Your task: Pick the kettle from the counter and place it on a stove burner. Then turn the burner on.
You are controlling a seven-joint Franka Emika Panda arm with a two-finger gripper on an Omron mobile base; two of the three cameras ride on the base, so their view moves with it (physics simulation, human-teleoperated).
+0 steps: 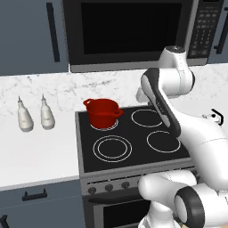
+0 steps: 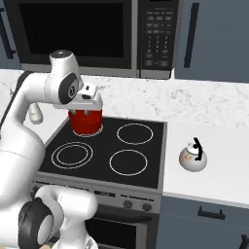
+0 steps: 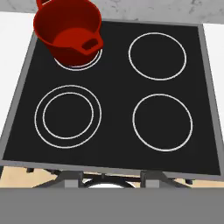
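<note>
Right base view shows the kettle point(image 2: 193, 156) standing upright on the counter point(image 2: 219, 175), just past the right edge of the black cooktop point(image 2: 146, 180). It sits well apart from the gripper point(image 2: 87, 108), which hangs high over the middle of the cooktop, in front and to the right of the red pot point(image 2: 86, 122). From this side the white hand block hides the fingertips, so I cannot tell whether the jaws are apart or together.

From the hand view, the camera looks straight down on the cooktop. The red pot point(image 3: 70, 33) lies toward the upper left of the hand's sight, resting on the rear left ring. Beside it, to the upper right, is a plain single-ring stove burner point(image 3: 157, 56), and another single ring point(image 3: 162, 122) lies below that, nearer the hand. The burner with concentric rings point(image 3: 68, 116) is at the lower left. Dark shapes low in this view may be the fingertips, but they are too indistinct to read.

Left base view has the arm crossing in front of the cooktop's right side, with the black handle of the kettle point(image 1: 216, 116) just peeking out beyond the forearm. Two white bottles point(image 1: 34, 115) stand on the counter far off to the left of the hand, beyond the pot point(image 1: 103, 112).
</note>
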